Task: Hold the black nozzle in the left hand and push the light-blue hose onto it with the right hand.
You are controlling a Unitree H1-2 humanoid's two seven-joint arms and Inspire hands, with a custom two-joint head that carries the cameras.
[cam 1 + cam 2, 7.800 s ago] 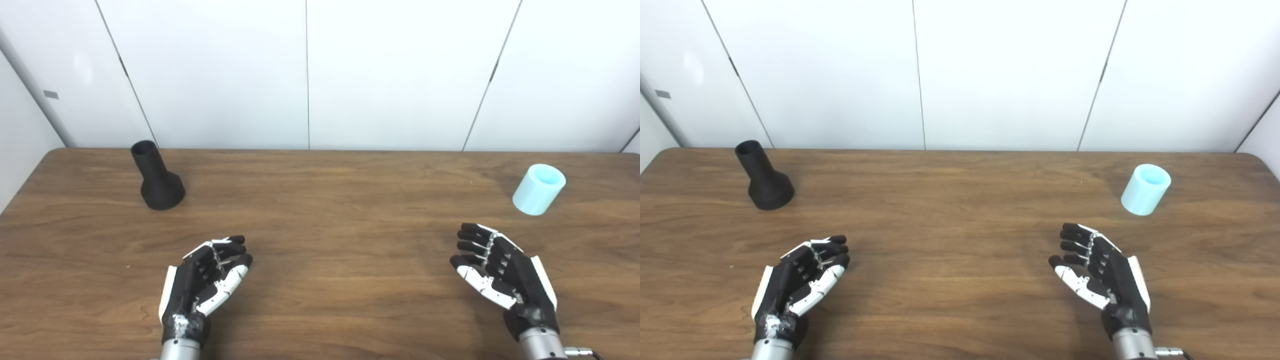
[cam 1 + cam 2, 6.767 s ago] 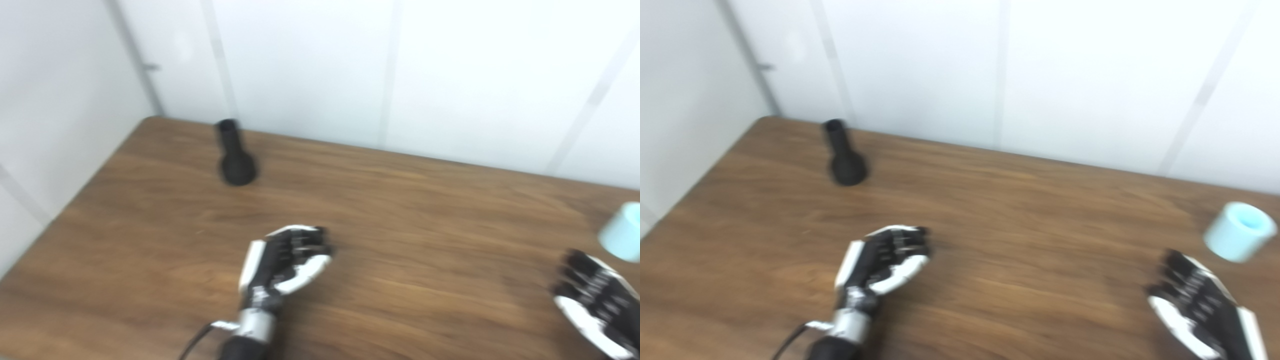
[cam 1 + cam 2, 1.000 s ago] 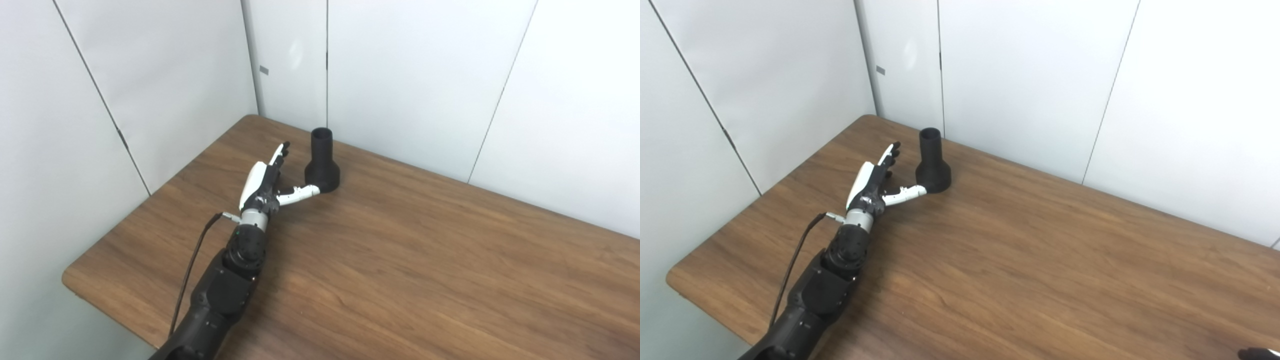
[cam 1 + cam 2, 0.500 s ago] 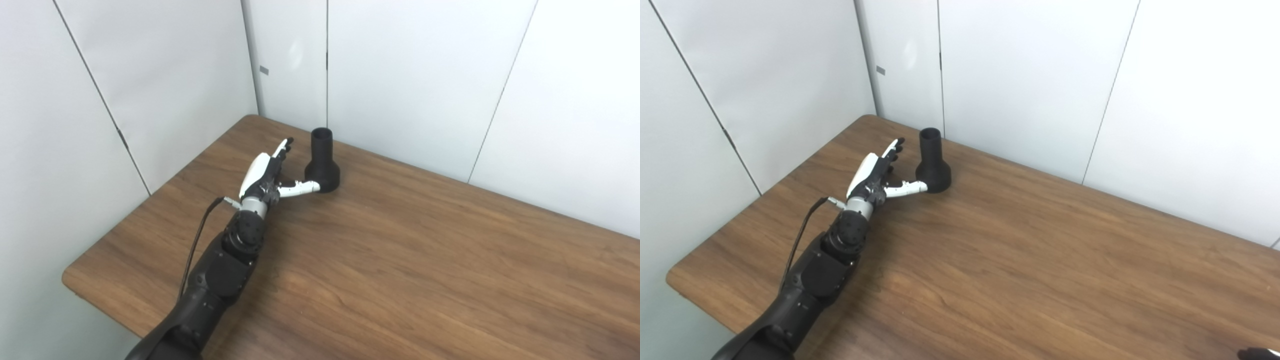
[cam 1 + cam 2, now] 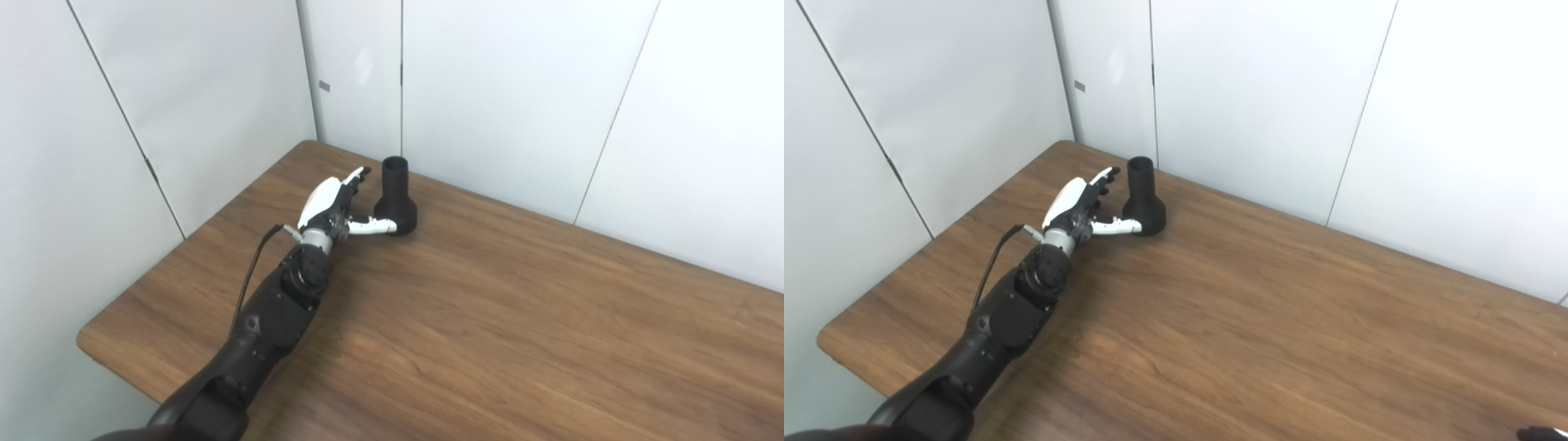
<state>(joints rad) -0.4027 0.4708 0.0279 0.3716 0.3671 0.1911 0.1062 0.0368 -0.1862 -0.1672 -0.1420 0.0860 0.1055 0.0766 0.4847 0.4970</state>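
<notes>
Black, white and brown wood.
The nozzle (image 5: 395, 197) is matte black; the left robot hand (image 5: 335, 205) is white and black; the surface (image 5: 490, 318) is brown woodgrain; wall panels (image 5: 508, 92) are white.

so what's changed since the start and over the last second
The head cameras have swung left, so the light-blue hose is out of view and only a sliver of the right hand shows at the frame's bottom edge. The left hand has reached out to the black nozzle; over the last second it edged closer, open, thumb by the base, not yet gripping. The nozzle stays upright in its place on the table.
</notes>
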